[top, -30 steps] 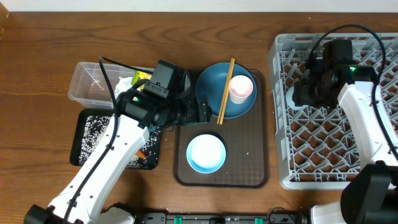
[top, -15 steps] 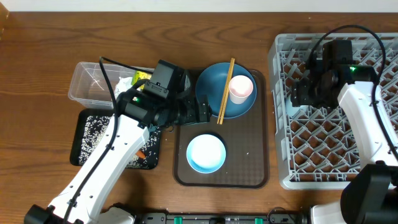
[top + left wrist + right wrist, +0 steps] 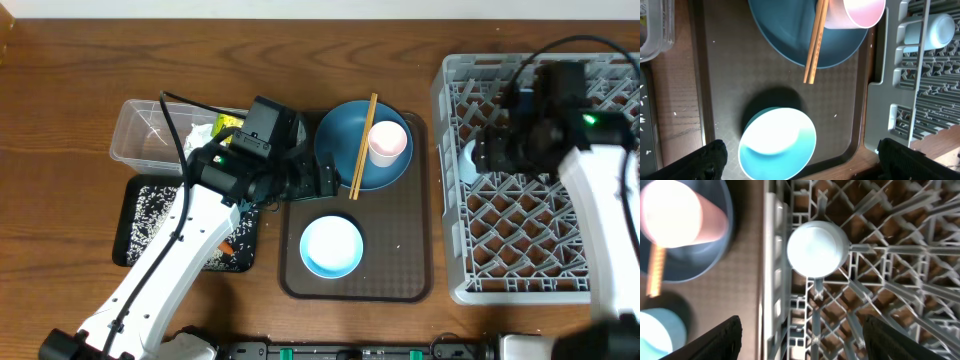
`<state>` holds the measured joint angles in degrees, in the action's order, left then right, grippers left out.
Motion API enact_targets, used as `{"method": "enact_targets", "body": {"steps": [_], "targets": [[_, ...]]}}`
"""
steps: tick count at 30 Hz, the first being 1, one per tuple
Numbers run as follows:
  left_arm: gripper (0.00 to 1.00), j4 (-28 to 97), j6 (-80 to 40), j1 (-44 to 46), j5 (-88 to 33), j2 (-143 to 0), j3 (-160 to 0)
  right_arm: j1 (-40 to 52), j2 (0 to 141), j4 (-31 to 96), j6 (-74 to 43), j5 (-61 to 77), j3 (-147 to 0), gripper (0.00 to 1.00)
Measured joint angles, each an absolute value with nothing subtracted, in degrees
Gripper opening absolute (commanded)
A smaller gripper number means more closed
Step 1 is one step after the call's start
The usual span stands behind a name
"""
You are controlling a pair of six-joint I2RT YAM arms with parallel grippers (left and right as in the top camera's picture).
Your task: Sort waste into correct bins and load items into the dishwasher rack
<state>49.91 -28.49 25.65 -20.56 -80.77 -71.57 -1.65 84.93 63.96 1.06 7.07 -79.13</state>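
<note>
Light-blue cup (image 3: 817,248) is seated at the dishwasher rack (image 3: 520,240)'s left edge. Right gripper (image 3: 802,326) and left gripper (image 3: 801,150) are spread open. The cup could be toppled if clipped by a finger.

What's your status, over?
Left end effector open, right end effector open above light-blue cup in rack. Plate, pink cup, chopsticks, bowl on tray. Nothing blocking.
</note>
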Motion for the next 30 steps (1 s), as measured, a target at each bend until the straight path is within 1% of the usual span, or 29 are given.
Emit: {"method": "enact_targets", "body": {"steps": [5,9,11,13,15,18,19,20,22,26,27,29,30], "targets": [[0.99,49.9,-28.5,25.6,-20.6,-80.8,-71.6,-1.7,78.7,67.2,0.3,7.7,-79.8,0.82],[0.99,49.9,-28.5,25.6,-20.6,-80.8,-71.6,-1.7,77.6,70.0,-0.5,8.0,-79.8,0.86],[0.99,49.5,-28.5,25.6,-20.6,-80.8,-71.6,-1.7,77.6,71.6,-0.8,8.0,-79.8,0.89],[0.99,48.2,-28.5,25.6,-20.6,-80.8,-71.6,-1.7,77.6,73.3,-1.1,8.1,-79.8,0.96],[0.99,47.2,-28.5,25.6,-20.6,-80.8,-71.6,-1.7,77.6,74.5,-1.2,8.1,-79.8,0.99],[1.0,47.1,-28.5,25.6,-20.6,-80.8,-71.6,-1.6,77.6,75.6,-1.2,8.2,-79.8,0.99],[0.98,47.2,-28.5,25.6,-20.6,-80.8,-71.6,-1.7,77.6,75.9,-1.2,8.2,-79.8,0.99],[0.94,47.8,-28.5,25.6,-20.6,-80.8,-71.6,-1.7,77.6,76.2,-1.2,8.2,-79.8,0.99],[0.9,50.4,-28.6,25.6,-20.6,-80.8,-71.6,-1.7,77.6,77.2,-1.2,8.6,-79.8,0.99],[0.72,58.0,-28.6,25.6,-19.9,-80.8,-71.5,-1.7,77.6,79.1,-1.3,10.3,-79.8,0.99],[0.7,60.3,-28.4,25.6,-19.5,-80.8,-71.5,-1.7,77.6,79.6,-1.3,10.7,-79.8,0.99],[0.69,63.2,-28.5,25.7,-18.4,-80.8,-71.1,-1.7,77.6,80.6,-1.3,11.4,-79.8,0.99],[0.66,63.8,-28.5,25.7,-18.0,-80.8,-70.8,-1.7,77.6,81.0,-1.3,11.7,-79.8,0.99]]}}
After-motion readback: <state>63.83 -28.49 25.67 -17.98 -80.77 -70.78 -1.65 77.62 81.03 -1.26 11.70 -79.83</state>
